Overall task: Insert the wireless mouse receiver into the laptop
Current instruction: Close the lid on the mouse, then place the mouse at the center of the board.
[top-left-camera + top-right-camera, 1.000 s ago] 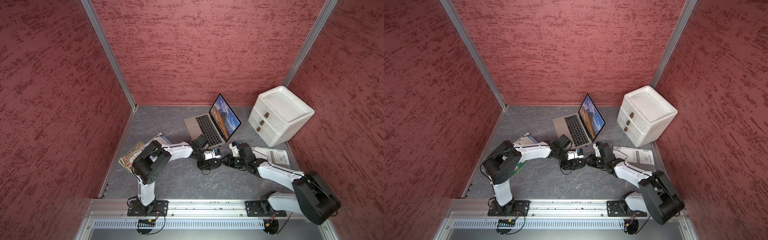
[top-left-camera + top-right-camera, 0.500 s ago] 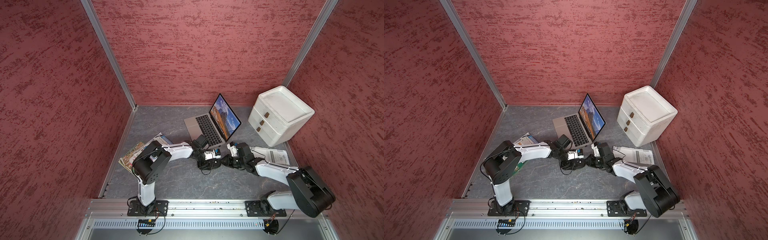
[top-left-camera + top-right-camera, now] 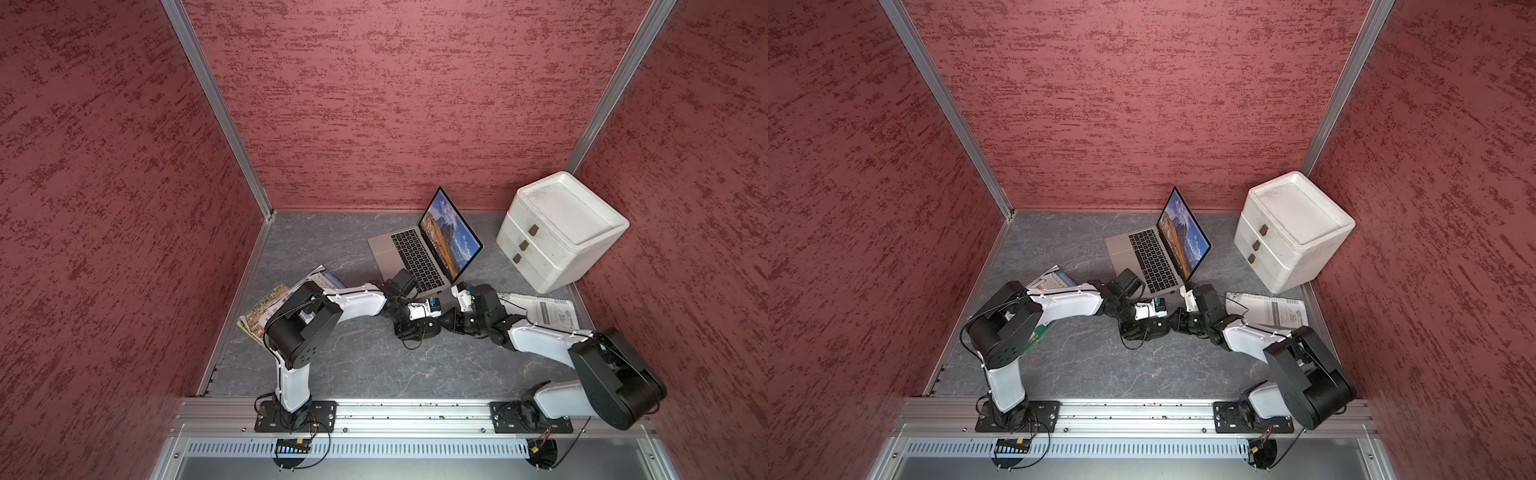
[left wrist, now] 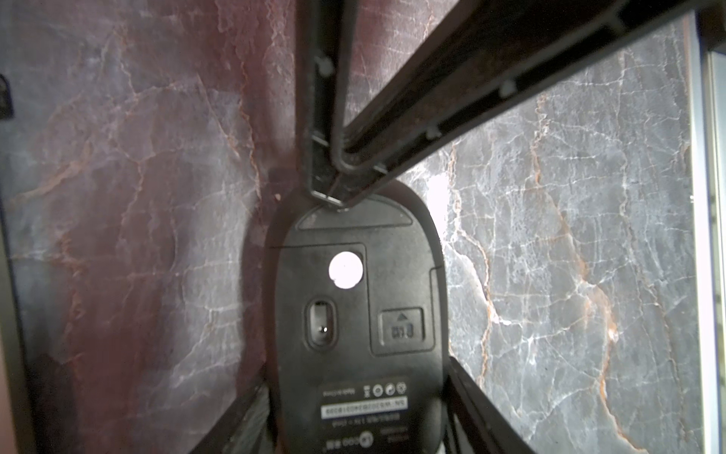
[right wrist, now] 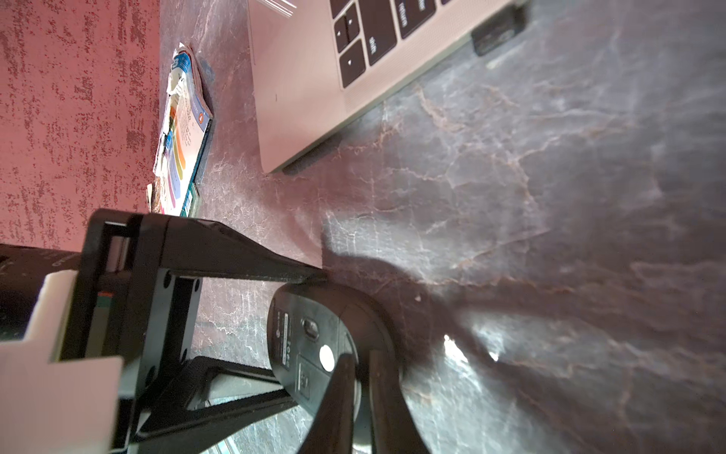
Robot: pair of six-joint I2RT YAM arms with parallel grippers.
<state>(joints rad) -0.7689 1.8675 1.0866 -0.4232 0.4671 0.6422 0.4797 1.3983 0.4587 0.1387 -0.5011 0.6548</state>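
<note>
Nearest, just off the laptop's [image 3: 409, 257] near edge: upturned black mouse [image 4: 353, 314], clasped by left hand [image 5: 306, 338]; right hand [image 4: 337, 196] pinched narrow, tips on its end. Beyond, laptop open on table [image 3: 365, 365], small black stub [image 5: 497, 27] at its side edge; receiver not made out.

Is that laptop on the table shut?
No, the laptop stands open in both top views, its screen lit with a mountain wallpaper and its keyboard showing.

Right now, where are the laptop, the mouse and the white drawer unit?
laptop [image 3: 417, 257]: a top view, on its keyboard.
mouse [image 4: 359, 322]: left wrist view, on its upturned underside.
white drawer unit [image 3: 565, 212]: a top view, on its top.
</note>
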